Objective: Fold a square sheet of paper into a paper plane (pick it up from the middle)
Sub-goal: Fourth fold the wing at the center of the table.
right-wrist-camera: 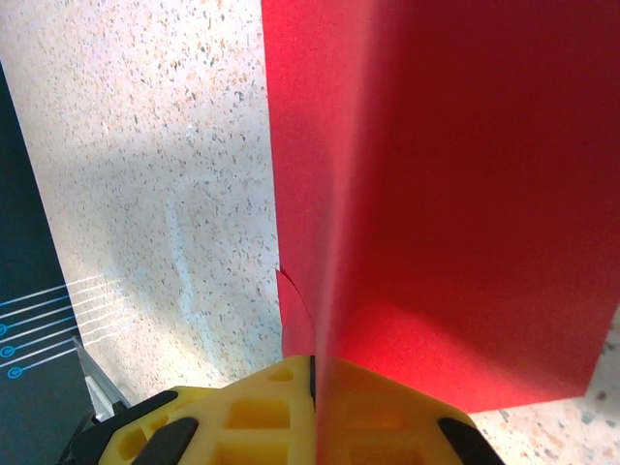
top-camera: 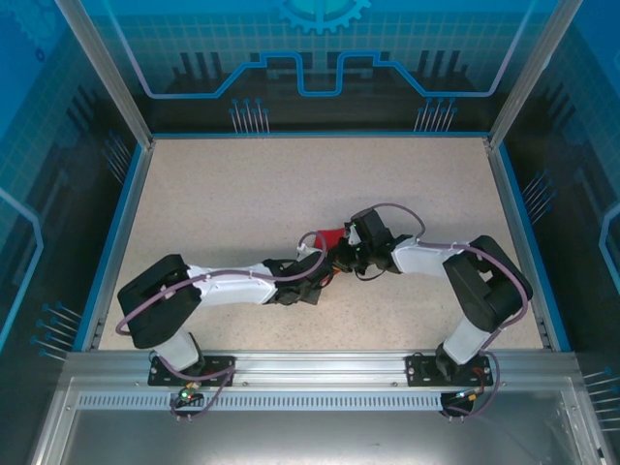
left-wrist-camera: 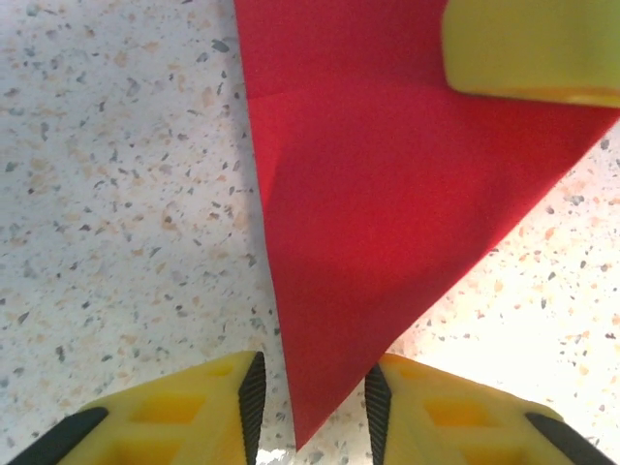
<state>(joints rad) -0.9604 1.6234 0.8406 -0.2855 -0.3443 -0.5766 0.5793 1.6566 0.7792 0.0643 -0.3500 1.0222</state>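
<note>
Mid-fold, I'd say: right claw pinches a raised flap of the paper, left claw spread astride its tip; pressing the crease flat seems next

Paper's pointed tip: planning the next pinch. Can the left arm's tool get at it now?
Probably yes: the paper's tip lies between the left tool's parted fingers, nothing across it; the right tool grips it elsewhere.

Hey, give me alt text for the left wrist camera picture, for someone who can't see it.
A folded red paper wedge lies on a speckled table, its tip pointing down into the gap between the open yellow jaws of the left gripper. A yellow finger of the other arm overlaps the paper's upper right corner.
</note>
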